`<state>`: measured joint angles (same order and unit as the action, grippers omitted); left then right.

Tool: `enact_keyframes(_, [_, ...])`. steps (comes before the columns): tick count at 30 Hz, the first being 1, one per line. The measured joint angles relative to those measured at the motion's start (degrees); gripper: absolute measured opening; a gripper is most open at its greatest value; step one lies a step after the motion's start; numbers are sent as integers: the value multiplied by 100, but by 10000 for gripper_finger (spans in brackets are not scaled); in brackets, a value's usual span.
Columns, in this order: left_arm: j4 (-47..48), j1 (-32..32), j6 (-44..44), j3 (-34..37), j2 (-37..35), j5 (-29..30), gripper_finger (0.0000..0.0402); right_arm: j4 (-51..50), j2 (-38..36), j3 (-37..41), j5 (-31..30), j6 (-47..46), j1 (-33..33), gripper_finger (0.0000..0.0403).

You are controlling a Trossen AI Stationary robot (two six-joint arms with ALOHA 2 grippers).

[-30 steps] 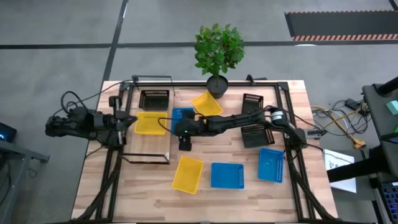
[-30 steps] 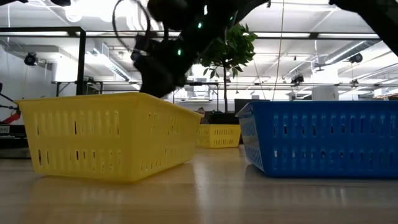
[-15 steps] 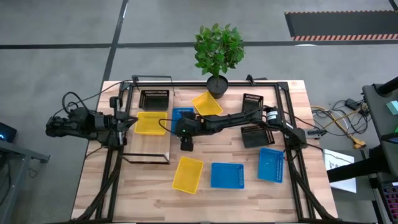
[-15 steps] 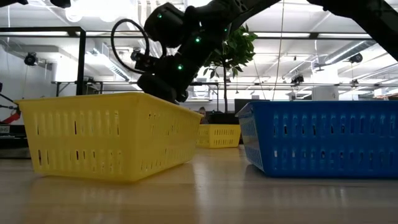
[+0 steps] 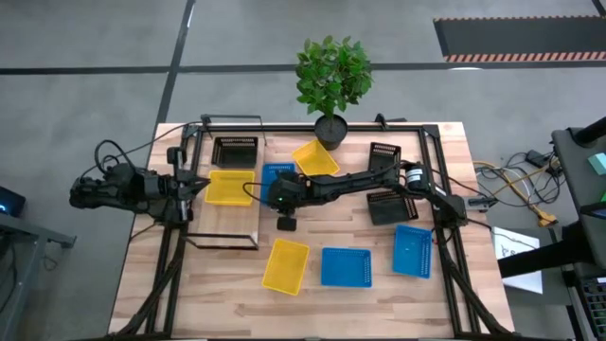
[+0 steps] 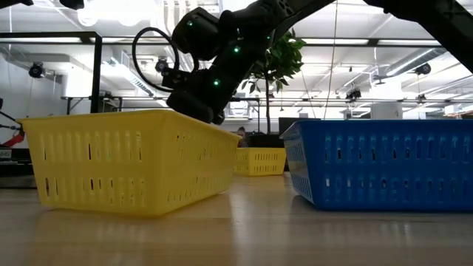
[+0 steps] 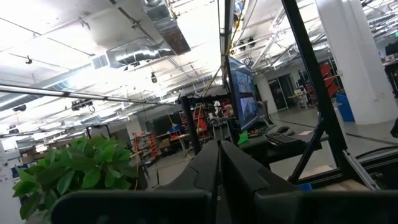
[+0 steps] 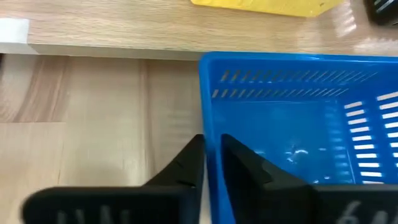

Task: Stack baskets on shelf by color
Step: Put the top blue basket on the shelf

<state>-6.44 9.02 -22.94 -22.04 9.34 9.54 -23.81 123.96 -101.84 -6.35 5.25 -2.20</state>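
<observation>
— Where's my right pincer [image 8: 211,163]?

— I see its fingers pinching the rim of a blue basket [image 8: 298,134], one finger inside the wall, one outside. That basket [image 5: 276,176] sits just right of the shelf [image 5: 225,194], with bare worktop [image 8: 99,112] beside its outer wall.

— Open room?

— A clear strip lies between it and the near row: yellow basket [image 5: 286,264], two blue. The left pincer [image 7: 219,163] is pressed together, tilted up at the left edge.
</observation>
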Motion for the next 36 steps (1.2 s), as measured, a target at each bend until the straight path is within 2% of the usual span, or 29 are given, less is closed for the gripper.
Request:
enact_keyframes(3, [1, 0, 0, 0, 0, 0, 2, -9, -10, 0, 127, -150, 0, 14])
enact_keyframes(12, [1, 0, 1, 6, 0, 0, 2, -581, -473, 11, 142, -96, 29, 13])
enact_keyframes(21, [-4, 2, 0, 15, -2, 0, 2, -2173, -1272, 11, 345, 1352, 188, 12])
enact_keyframes(24, [-15, 1, 0, 15, -1, 0, 2, -2383, -1535, 11, 352, 1561, 255, 11])
enact_keyframes(27, [-58, 4, 0, 17, 0, 0, 2, -2545, -1754, 9, 622, 1975, 359, 10])
enact_keyframes(32, [-63, 3, 2, 17, -1, 0, 2, -2628, -1984, 10, 1241, 3212, 549, 9])
enact_keyframes(36, [-63, 2, 2, 17, 2, -1, 2, -2656, -2028, 11, 1302, 4134, 621, 9])
